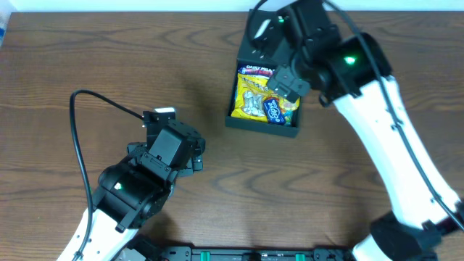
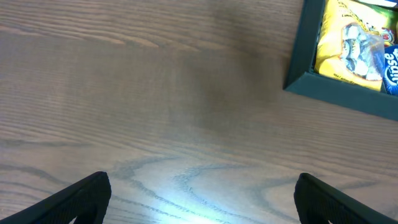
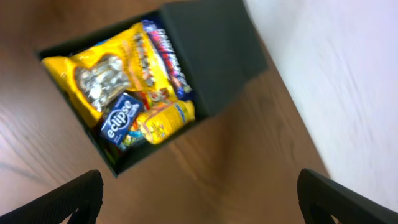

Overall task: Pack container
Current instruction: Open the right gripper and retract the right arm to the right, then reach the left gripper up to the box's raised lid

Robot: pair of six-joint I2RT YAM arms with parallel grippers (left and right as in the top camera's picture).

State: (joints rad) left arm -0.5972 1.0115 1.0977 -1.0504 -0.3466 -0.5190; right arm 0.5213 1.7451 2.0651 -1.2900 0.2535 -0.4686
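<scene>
The container (image 1: 261, 127) is a dark rectangular box at the back right of the table, and its flap lid (image 1: 259, 35) stands open behind it. Inside lie yellow snack packets (image 1: 252, 98) and a blue Eclipse pack (image 1: 275, 110). My right gripper (image 1: 287, 80) hovers above the box's right side, open and holding nothing. In the right wrist view, the right gripper (image 3: 199, 180) is spread open at the bottom, with the open box and its snacks above. My left gripper (image 1: 181, 148) is open over the table at front left. In the left wrist view, the left gripper (image 2: 202, 183) is empty and the box (image 2: 336, 87) lies far right.
A black cable (image 1: 80, 116) loops from the left arm across the wood at the left. The table's back edge meets a white surface (image 3: 336, 74) just behind the container. A small blue object (image 1: 2, 29) shows at the far left edge.
</scene>
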